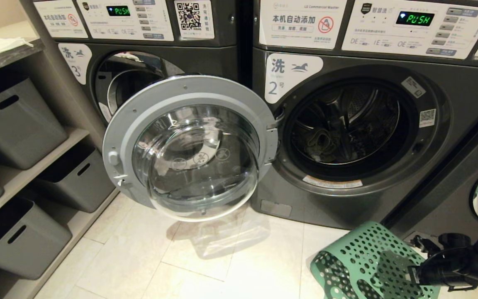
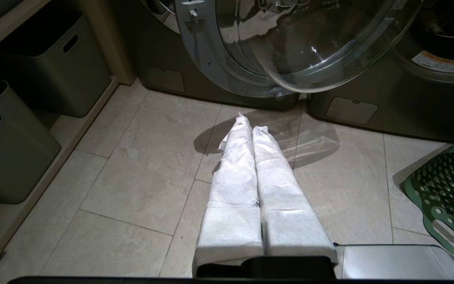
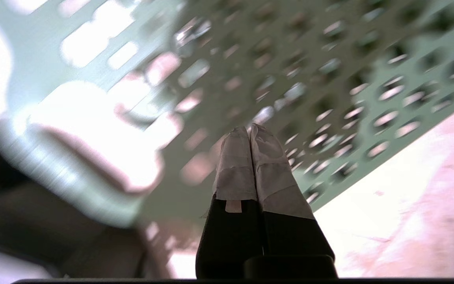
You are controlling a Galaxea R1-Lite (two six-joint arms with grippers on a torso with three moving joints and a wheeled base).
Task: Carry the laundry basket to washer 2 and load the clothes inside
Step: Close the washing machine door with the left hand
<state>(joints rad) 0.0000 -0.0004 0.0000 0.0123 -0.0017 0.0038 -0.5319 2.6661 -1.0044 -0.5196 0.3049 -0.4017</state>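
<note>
One laundry basket (image 1: 367,261) tipped on the floor before washer 2 (image 1: 347,124), right gripper (image 3: 250,132) pressed together, empty, just beside its perforated wall

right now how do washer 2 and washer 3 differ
Washer 2 has its door swung wide open to the left, so its drum is exposed; washer 3 is half hidden behind that open door. Washer 2 stands on the right, with the tipped laundry basket on the floor before it; washer 3 stands on the left, beside the shelves of grey bins. Both are dark grey front loaders whose displays read PUSH.
</note>
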